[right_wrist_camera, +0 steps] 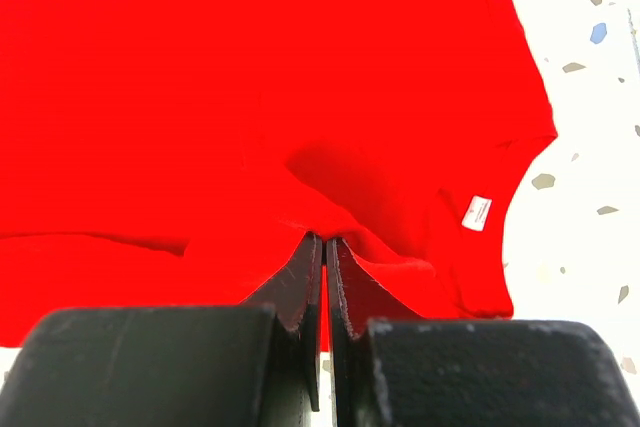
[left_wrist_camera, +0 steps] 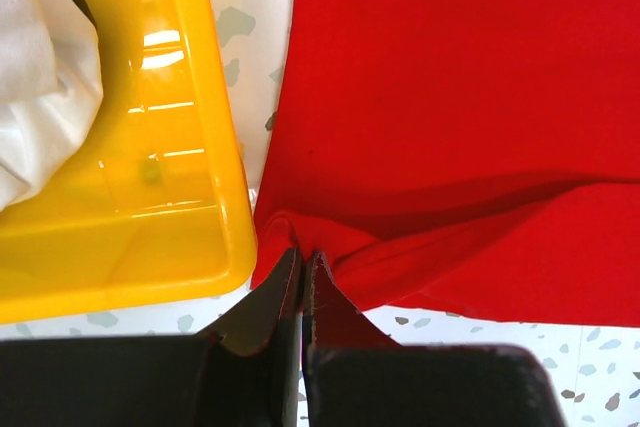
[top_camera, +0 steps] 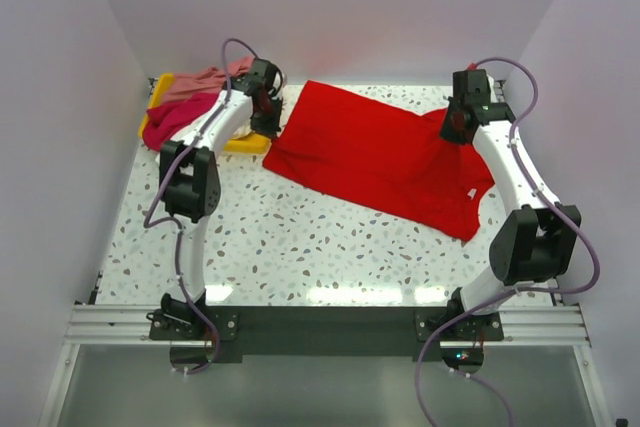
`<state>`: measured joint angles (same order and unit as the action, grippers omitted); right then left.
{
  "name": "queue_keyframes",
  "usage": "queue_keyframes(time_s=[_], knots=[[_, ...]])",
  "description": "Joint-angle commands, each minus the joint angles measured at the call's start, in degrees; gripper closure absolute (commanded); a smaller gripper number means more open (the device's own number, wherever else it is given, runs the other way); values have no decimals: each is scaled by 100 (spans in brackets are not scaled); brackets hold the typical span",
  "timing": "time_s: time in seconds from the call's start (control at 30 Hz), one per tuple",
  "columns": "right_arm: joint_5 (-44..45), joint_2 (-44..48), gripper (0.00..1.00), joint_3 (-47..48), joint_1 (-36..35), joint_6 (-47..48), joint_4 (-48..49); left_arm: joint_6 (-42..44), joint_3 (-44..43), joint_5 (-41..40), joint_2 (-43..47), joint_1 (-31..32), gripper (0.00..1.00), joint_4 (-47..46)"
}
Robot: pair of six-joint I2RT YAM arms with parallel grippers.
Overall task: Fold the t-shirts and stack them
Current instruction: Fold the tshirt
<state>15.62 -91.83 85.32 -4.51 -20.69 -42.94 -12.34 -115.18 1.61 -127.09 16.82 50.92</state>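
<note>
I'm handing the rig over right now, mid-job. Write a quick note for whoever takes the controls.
Left hand: shut on the red t-shirt, at its edge beside the yellow tray.
Right hand: shut on the same shirt, at its opposite end.
The red t-shirt lies spread out on the table, unfolded. The pink t-shirt, crimson t-shirt and white t-shirt sit bunched in the tray.
Done: one shirt laid out.
Left: fold it, then the other three, and stack them.

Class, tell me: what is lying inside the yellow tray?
A dusty pink shirt, a crimson shirt and cream-white cloth lie heaped in the yellow tray. The tray floor beneath them is only partly covered.
</note>
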Motion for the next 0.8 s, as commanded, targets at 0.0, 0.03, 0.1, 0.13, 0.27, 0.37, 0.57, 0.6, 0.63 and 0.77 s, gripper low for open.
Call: queue_keyframes(time_s=[0.0,0.03,0.1,0.13,0.27,0.37,0.57,0.6,0.63,0.77], knots=[[-41,-63,100,213,91,161,207,144,-435,112,-106,-65,96,111],[-59,-80,100,213,91,153,224,153,-470,103,-175,-65,96,138],[-50,-124,100,239,109,170,224,162,-620,68,-281,-65,96,190],[-24,-133,100,240,117,170,216,153,-664,59,-316,-73,96,191],[143,-142,100,222,179,144,233,135,-1085,-46,-518,-100,94,296],[344,-203,100,187,310,57,233,74,-1200,-143,-563,-109,59,270],[740,-424,16,231,443,-119,-170,-120,-771,-389,-89,-21,2,-300],[828,-362,11,135,443,-146,-215,-111,-613,-389,147,84,0,-571],[812,-170,10,38,434,-198,-171,-67,-211,-407,262,154,0,-731],[374,383,9,-628,434,-295,57,21,644,-477,650,559,0,-1355]])
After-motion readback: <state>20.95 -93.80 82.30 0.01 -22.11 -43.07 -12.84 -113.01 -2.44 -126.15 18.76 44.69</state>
